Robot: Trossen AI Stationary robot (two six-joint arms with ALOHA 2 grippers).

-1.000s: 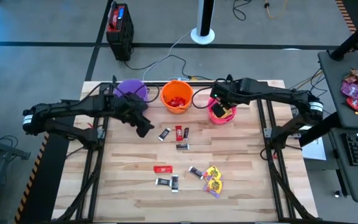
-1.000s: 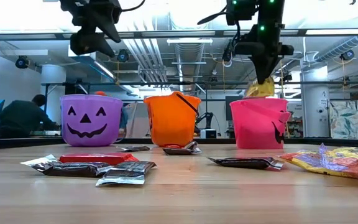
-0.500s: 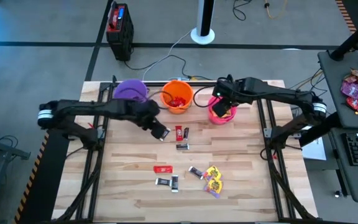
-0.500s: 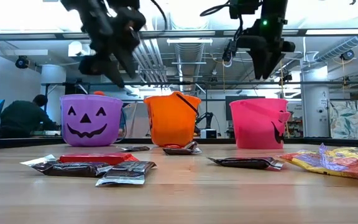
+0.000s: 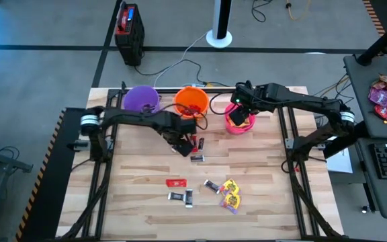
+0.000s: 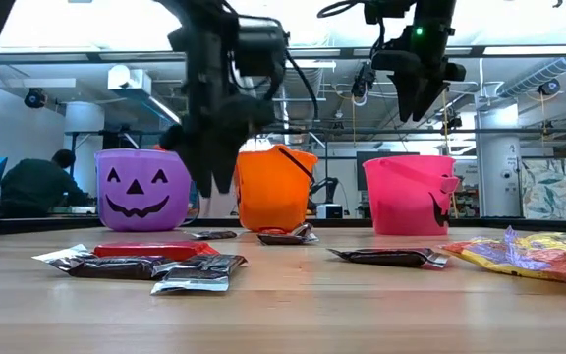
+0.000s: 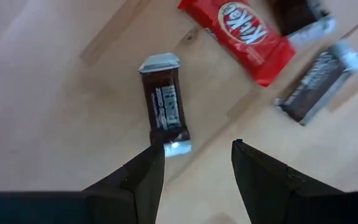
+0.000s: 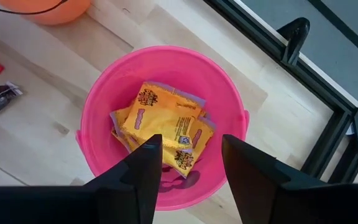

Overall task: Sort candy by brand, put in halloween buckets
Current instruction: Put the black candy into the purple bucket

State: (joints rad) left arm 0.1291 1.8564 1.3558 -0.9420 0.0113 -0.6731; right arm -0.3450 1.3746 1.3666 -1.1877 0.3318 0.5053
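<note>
In the high view the left claw (image 5: 182, 144) sits a little left of the frame's centre, over the wooden bench (image 5: 133, 195), just below the orange bucket (image 5: 191, 103). Its wrist view shows its two dark fingers (image 7: 145, 174) spread apart with nothing between them, poised over a dark brown bar (image 7: 165, 112) whose silver end lies just beside one fingertip; a red bar (image 7: 247, 34) and another dark bar (image 7: 319, 78) lie near it toward that frame's upper right. The right claw (image 5: 237, 107) hangs over the pink bucket (image 5: 239, 122) at upper right of the bench. Its fingers (image 8: 143, 171) are likewise parted and empty, and directly under them yellow crinkly packets (image 8: 166, 127) lie in the bottom of the pink pail. The purple bucket (image 5: 142, 98) stands at upper left of the bench, in line with the other two along the far edge. In the lower middle of the high view lie a lone red bar (image 5: 175, 182), a pair of dark bars (image 5: 181, 196), another dark one (image 5: 211, 186) and two yellow packets (image 5: 230, 195) at lower right of centre. In the low view the three pails stand in a row, purple at left, orange in the middle, pink at right.
</note>
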